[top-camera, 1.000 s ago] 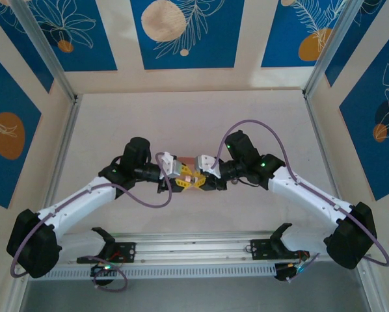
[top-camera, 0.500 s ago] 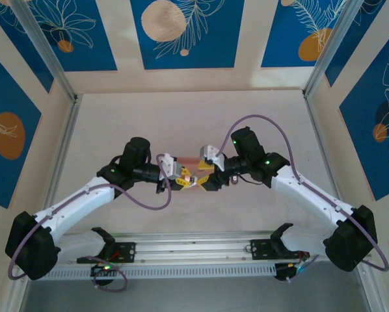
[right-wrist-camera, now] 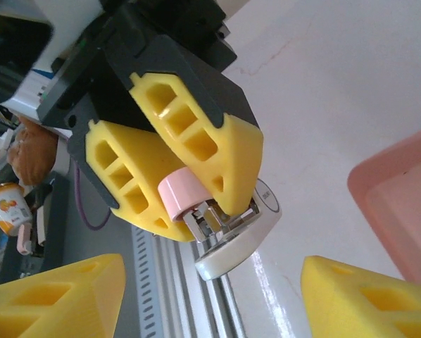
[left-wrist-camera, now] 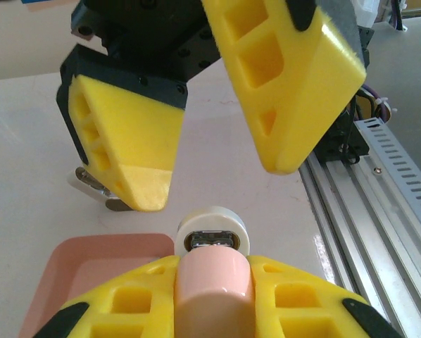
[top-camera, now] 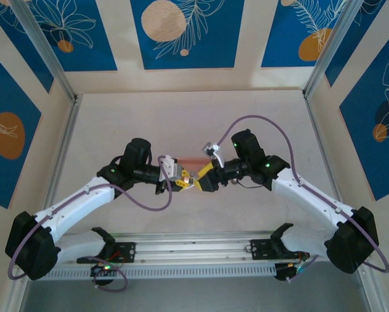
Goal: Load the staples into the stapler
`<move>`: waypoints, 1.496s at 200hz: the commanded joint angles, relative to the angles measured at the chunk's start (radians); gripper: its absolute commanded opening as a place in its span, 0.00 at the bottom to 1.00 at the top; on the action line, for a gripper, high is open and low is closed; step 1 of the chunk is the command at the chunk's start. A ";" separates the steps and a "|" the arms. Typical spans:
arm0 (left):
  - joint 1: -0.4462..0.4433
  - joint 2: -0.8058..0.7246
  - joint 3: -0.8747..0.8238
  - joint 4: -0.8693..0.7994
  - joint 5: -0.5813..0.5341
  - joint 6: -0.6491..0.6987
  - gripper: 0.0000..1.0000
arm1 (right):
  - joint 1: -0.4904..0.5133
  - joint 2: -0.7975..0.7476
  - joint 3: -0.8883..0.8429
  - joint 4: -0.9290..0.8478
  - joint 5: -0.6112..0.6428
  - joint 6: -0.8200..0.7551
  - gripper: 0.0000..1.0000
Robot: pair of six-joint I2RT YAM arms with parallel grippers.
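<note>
The right gripper has rolled its wrist over and now hangs with fingers spread just before the stapler, which the left gripper pinches tight, so loading looks not yet begun. A grey sliver under one right finger may be the staples; I cannot be sure. Below are a pink tray and a pale table, with blue flowered walls around.

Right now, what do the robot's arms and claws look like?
Both the left arm and right arm have white links, black joint housings and black bases, with small green lights. A purple cable loops along each. The left claw and right claw each carry two yellow wedge-shaped fingers with cut-out cells.
</note>
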 commanded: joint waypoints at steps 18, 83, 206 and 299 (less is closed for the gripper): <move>-0.009 -0.013 0.027 0.016 0.016 0.007 0.15 | 0.004 0.038 -0.015 0.004 -0.019 0.089 0.66; -0.010 -0.010 0.024 0.036 0.026 -0.004 0.15 | -0.031 0.090 -0.025 0.010 -0.030 0.103 0.63; -0.011 -0.006 0.001 0.165 0.051 -0.095 0.15 | -0.072 0.042 -0.194 0.176 0.098 0.167 0.61; -0.010 0.017 -0.001 0.260 0.113 -0.186 0.15 | 0.042 -0.305 -0.333 0.350 0.175 -0.439 0.73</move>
